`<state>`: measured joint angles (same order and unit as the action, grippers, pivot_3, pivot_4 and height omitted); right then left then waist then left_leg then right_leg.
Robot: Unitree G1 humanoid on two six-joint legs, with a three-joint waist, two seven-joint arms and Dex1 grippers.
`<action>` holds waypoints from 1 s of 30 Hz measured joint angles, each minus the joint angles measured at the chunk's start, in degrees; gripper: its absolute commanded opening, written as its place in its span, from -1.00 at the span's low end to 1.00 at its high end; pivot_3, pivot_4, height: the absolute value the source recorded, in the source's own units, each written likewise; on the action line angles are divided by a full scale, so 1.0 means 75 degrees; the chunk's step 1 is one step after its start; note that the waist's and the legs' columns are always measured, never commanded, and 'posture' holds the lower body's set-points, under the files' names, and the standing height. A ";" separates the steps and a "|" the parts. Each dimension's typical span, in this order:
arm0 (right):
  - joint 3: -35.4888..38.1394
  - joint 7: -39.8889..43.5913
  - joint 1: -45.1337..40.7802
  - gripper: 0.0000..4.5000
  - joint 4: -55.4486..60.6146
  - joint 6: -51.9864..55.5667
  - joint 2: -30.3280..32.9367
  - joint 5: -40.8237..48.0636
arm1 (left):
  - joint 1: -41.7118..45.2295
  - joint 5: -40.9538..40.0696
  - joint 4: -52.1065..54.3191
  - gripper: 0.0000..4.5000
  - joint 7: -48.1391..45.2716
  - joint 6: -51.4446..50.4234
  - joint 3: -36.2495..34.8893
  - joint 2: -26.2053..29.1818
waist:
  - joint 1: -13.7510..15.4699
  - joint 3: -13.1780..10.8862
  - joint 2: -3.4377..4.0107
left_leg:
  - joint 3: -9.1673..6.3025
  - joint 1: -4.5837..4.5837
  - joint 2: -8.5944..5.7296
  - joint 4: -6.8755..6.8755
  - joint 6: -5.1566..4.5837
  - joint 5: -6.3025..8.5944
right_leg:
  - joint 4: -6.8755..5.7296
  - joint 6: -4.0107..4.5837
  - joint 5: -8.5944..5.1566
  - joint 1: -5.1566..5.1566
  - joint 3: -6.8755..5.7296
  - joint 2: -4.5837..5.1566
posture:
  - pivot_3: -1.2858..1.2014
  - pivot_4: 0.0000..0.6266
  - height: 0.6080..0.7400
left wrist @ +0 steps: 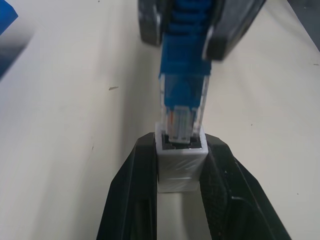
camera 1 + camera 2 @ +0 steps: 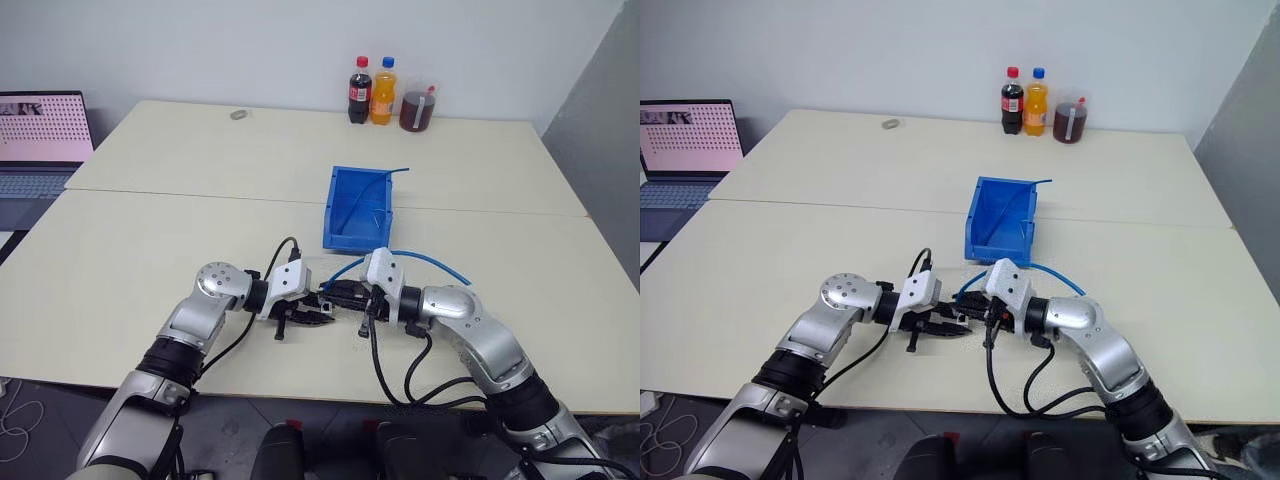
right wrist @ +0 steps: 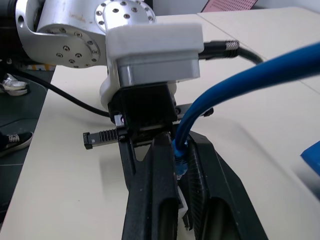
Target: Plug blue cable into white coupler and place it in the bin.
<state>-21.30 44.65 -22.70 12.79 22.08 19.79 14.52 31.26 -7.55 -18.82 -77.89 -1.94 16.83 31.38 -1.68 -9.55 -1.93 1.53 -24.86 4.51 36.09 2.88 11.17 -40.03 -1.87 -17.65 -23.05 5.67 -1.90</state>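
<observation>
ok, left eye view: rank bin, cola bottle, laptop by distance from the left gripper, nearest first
1. bin: just beyond the left gripper, slightly to its right.
2. laptop: far left edge, off the table.
3. cola bottle: far edge of the table, beside the orange bottle.

Pale wall [image 2: 250, 40] — two cream tables [image 2: 180, 150], grey floor [image 2: 15, 400].

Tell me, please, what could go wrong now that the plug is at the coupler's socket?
The clear plug of the blue cable sits only partly inside the white coupler; a slight tilt could jam it. The left gripper clamps just the coupler's sides, so pushing might slide it backward.
</observation>
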 measured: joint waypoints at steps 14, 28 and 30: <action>-0.0176 0.0138 0.0161 -0.99 -0.0257 -0.0516 0.0084 -0.0585 | -0.0011 0.0008 0.0004 -0.64 0.0001 -0.0017 -0.0006 0.0002 | -0.0004 0.0006 0.0002 | 0.0000 0.0003 0.0000 0.0001 0.0000 0.0000 | -0.0002 -0.0001 0.0000 0.0001 0.0001 -0.0001 | 0.03 -0.52 1.00; -0.0332 0.0601 -0.0229 -0.99 -0.0728 -0.0648 0.0140 -0.0828 | -0.0017 0.0048 -0.0006 -0.64 0.0002 -0.0016 -0.0004 0.0003 | -0.0007 0.0026 0.0014 | -0.0001 0.0016 0.0000 0.0001 0.0000 0.0000 | -0.0003 0.0000 0.0000 0.0014 -0.0001 -0.0002 | 0.03 -0.52 1.00; -0.0339 0.0729 -0.0457 -0.99 -0.0904 -0.0534 0.0079 -0.0831 | -0.0017 0.0068 -0.0014 -0.64 0.0002 -0.0018 -0.0008 0.0016 | -0.0012 0.0029 0.0019 | -0.0001 0.0020 0.0000 0.0002 0.0000 0.0000 | -0.0005 -0.0001 0.0000 0.0017 0.0000 -0.0002 | 0.03 -0.52 1.00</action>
<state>-23.84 50.12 -26.13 6.01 18.07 20.37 8.29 31.14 -7.04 -18.92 -77.88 -2.08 16.77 31.50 -1.77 -9.33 -1.79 1.52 -24.71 4.51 36.10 2.88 11.17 -40.06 -1.88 -17.65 -22.92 5.67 -1.92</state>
